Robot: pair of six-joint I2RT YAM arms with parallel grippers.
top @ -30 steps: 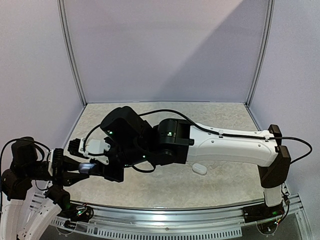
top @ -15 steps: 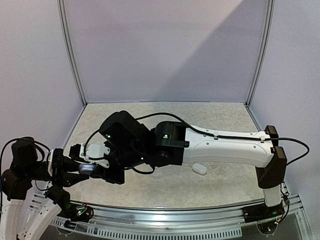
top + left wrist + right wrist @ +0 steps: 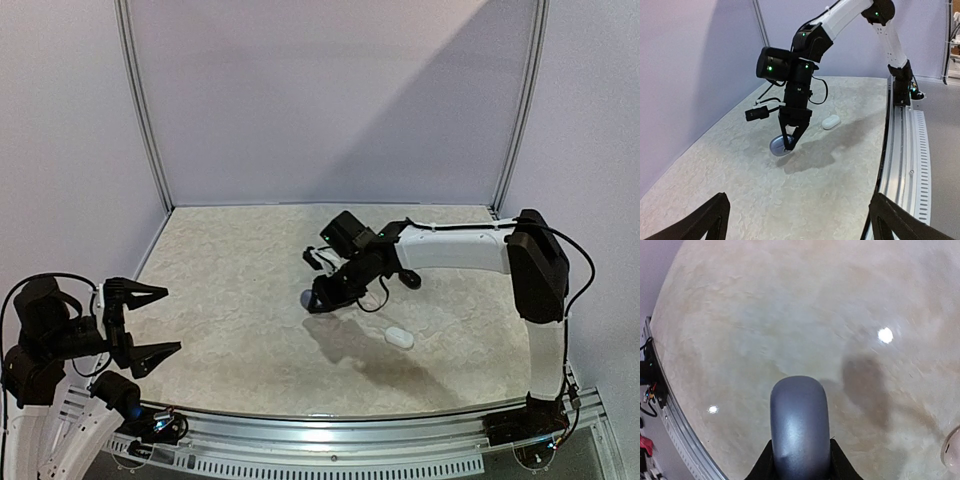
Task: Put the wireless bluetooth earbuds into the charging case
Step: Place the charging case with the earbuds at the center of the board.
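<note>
Pinching grey case (image 3: 800, 415) betw fingertips: R hand (image 3: 789, 143), tips down near table (image 3: 220, 270).

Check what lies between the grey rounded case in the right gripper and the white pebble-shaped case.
Only bare marbled tabletop lies between the grey rounded case and white pebble-shaped case; left wrist view.

The right arm (image 3: 460, 248) has smooth white plastic link shells joined by blocky matte-black joint housings. A thin black cable (image 3: 591, 268) loops off its elbow and another curls under the wrist. Small green indicator lights (image 3: 770, 68) glow on the black housings, and a little black camera box (image 3: 756, 113) sticks out beside the wrist. The left arm (image 3: 45, 312) is black at its upper joints and white lower down, with a black cable arching over it. Its jaws are black and taper to pointed wedges.
</note>
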